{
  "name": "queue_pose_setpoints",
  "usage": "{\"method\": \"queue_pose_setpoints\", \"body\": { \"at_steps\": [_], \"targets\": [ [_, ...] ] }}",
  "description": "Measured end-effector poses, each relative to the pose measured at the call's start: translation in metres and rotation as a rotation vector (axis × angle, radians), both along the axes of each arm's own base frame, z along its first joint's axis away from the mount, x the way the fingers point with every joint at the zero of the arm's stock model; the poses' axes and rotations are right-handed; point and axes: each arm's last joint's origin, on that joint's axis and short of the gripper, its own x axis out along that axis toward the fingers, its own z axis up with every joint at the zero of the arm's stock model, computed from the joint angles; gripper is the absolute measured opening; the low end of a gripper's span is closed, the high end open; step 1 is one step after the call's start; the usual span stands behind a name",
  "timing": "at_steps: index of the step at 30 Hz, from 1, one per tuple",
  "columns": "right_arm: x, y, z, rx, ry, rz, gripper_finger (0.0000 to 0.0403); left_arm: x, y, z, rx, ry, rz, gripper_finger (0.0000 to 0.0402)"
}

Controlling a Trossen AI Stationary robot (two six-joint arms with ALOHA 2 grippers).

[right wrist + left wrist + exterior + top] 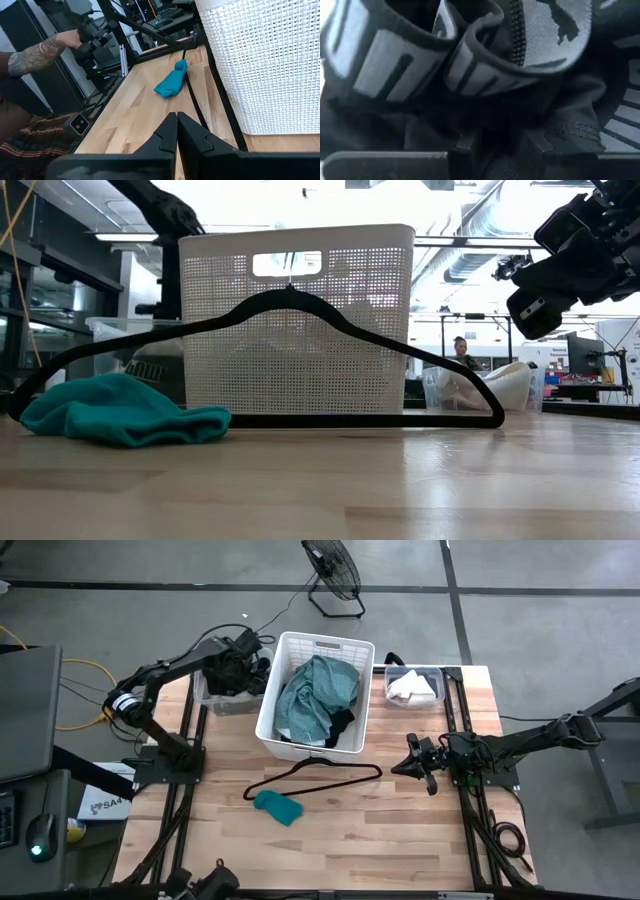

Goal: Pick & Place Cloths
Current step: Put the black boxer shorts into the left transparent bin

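My left gripper (238,668) hangs over the clear bin (205,702) at the table's far left, pointing steeply down. It holds a black cloth with grey lettered bands and a zip (485,70). The white basket (285,650) beside it holds a teal-green cloth (315,695) and a black cloth (343,728). A white cloth (408,688) lies in the clear bin at the far right. A small bright teal cloth (277,806) lies flat on the table, next to the black wire hanger (310,778). My right gripper (400,768) waits shut at the right, above the table. My left gripper has a bunched part of the black cloth (501,159) between its two fingers (464,150). It comes from above, pointing steeply down. How many layers it has does not show. The cloth is gathered in folds below the fingers, and its lower part (152,370) is down in the bin.
The hanger leans against the basket's near wall (300,330). A person's forearm (47,47) reaches to dark equipment beyond the table's near edge. A fan (335,570) stands on the floor past the far edge. Bare wood (400,840) lies toward the near edge.
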Motion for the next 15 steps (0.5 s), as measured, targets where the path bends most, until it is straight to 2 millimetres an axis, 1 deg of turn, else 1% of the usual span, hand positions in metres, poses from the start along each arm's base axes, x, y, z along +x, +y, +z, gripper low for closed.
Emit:
{"method": "queue_pose_setpoints", "body": {
  "at_steps": [2,8,15],
  "targets": [
    [0.0,0.0,0.0,0.0,-0.001,0.001,0.0003,-0.003,0.004,-0.004,-0.024,-0.044,0.01,0.009],
    [0.0,0.0,0.0,0.0,0.0,0.0,0.0003,-0.022,0.015,-0.017,-0.1,-0.134,0.063,0.009],
    [0.0,0.0,0.0,0.0,0.0,0.0,0.0003,-0.039,0.024,-0.02,-0.144,-0.205,0.124,0.009]
  ]
}}
